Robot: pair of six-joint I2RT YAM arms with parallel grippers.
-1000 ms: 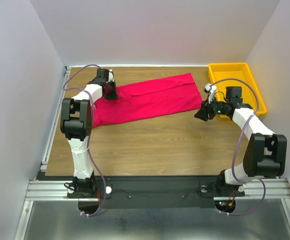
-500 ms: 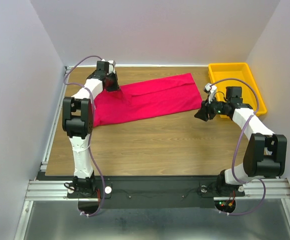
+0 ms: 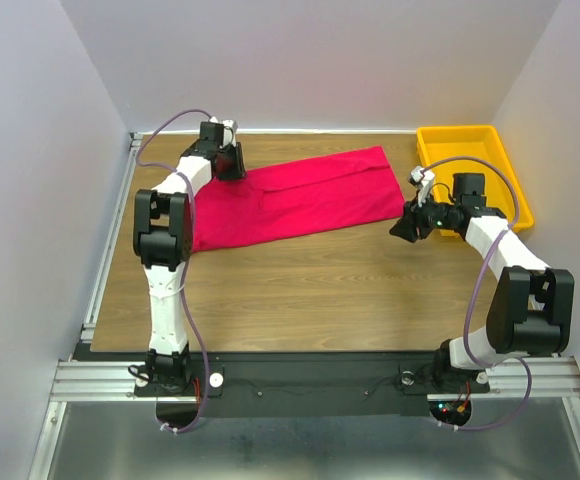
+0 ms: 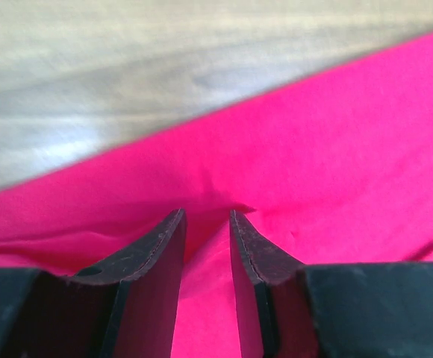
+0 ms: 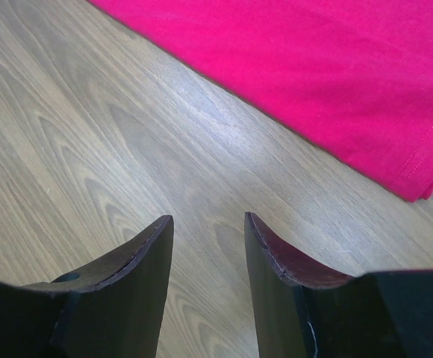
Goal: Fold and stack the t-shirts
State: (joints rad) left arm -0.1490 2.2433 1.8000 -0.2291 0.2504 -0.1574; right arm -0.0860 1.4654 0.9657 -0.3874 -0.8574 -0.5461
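Soft crimson t-shirt, folded to a long strip, lies on the wood-grain counter left of a yellow plastic tray. Left fingers, narrowly parted, hover over its end farthest from the tray; right fingers gape empty near the tray.

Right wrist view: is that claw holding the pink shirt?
No, the right gripper is open over the bare wooden table, and the t-shirt lies ahead of it, untouched.

We see bright, even overhead light on the counter, with soft, faint shadows. The left wrist view blurs the wood under a pale glare; the right wrist view is sharp, with mild sheen.
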